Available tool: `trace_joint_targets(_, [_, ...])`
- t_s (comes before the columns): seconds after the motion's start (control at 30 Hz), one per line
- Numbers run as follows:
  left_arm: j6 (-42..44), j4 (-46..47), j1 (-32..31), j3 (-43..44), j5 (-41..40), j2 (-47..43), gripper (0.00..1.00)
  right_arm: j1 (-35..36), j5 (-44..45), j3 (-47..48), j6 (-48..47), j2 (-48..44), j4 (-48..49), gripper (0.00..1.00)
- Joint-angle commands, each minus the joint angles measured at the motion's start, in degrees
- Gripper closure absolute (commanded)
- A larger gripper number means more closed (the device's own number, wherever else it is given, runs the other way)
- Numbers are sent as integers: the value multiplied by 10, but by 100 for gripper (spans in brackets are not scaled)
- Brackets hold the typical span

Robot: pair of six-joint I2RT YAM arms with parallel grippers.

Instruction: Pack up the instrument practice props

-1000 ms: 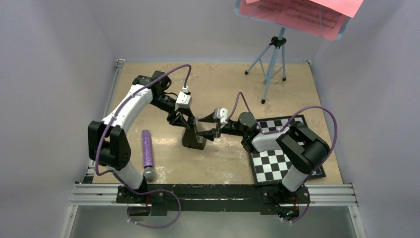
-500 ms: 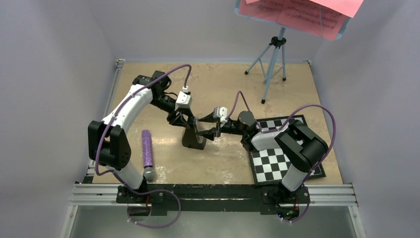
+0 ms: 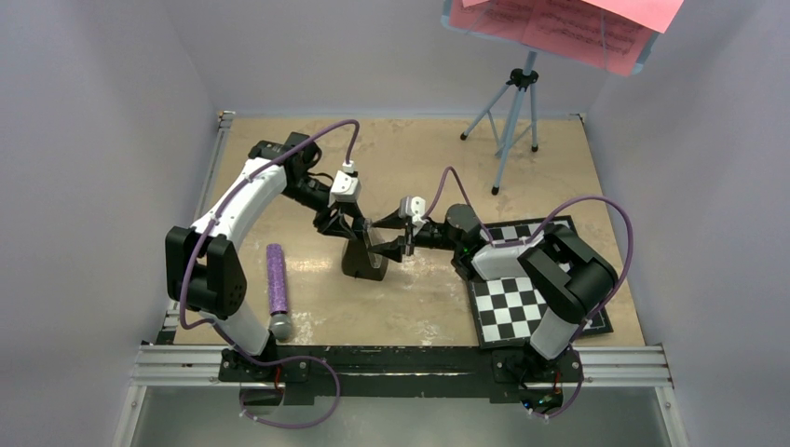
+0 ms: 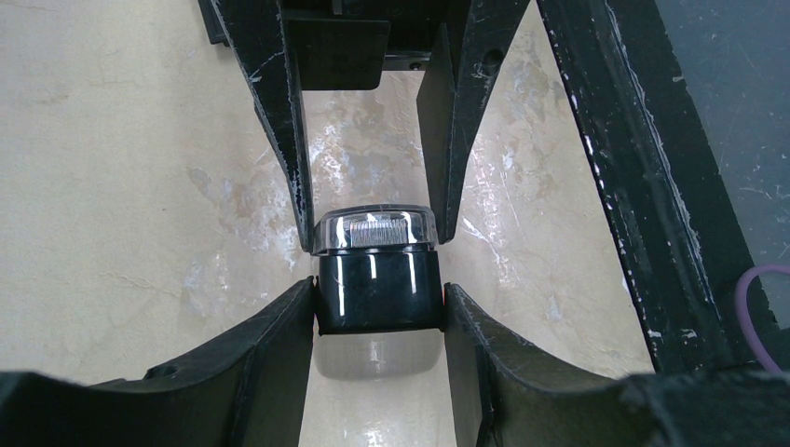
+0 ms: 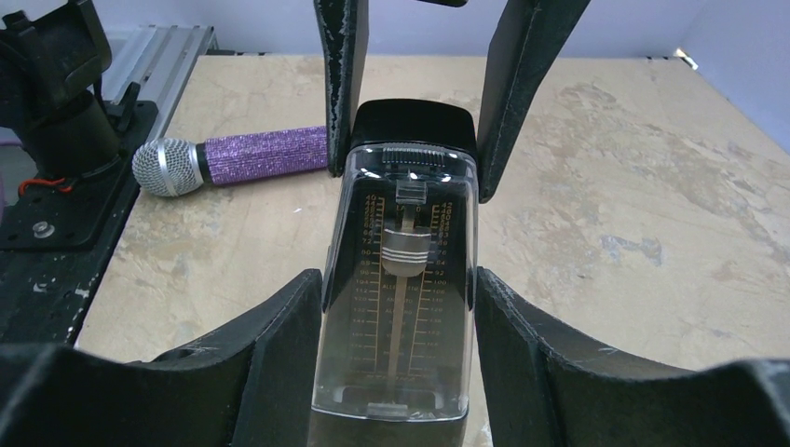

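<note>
Pale lilac walls box in a tan, mottled bench (image 3: 419, 307). Far left: purple glitter microphone (image 3: 277, 277) with silver mesh head lies flat, untouched. Next, the left arm (image 3: 240, 197) reaches to mid-bench. The left jaws stand about half open, pressed on both flanks of the metronome (image 3: 363, 263) at its glossy black body. It stands upright at bench centre. From the opposite side comes the right arm (image 3: 508, 261). The right jaws, likewise about half open, are clamped on the two sides of the clear cover (image 5: 401, 307). This is a smooth, tapered plastic shell; pendulum, sliding weight and printed scale show through it. Change over the last second: right arm has edged slightly leftward, toward the left jaws. Metronome base has not shifted, and neither pair of jaws has altered its spread. Judgement: cover is being seated on the body, so the metronome is nearly ready to pack. Right: black-and-white checkered board (image 3: 508, 317), flat, partly under the right arm. Far right, rear: light-blue music stand (image 3: 515, 121), thin tripod legs, upright, with pink pages (image 3: 559, 33) on its desk; neither yet handled.
</note>
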Motion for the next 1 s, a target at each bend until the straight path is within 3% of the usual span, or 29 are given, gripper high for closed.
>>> trace_joint_targets(0.0, [-26, -26, -11, -25, -50, 31, 100, 11, 57, 28, 37, 14, -78, 100])
trace_joint_targets(0.37, [-103, 32, -30, -53, -12, 22, 100, 30, 89, 52, -13, 5, -174, 100])
trace_joint_targets(0.57, [-165, 84, -50, -63, 12, 18, 100, 44, 132, 103, -46, 6, -282, 100])
trace_joint_targets(0.8, [-173, 96, -39, -98, -10, -22, 100, 29, 87, 117, -44, -34, -352, 100])
trace_joint_targets(0.97, [-212, 131, -36, -113, -24, -47, 84, 17, 66, 145, -78, -51, -436, 100])
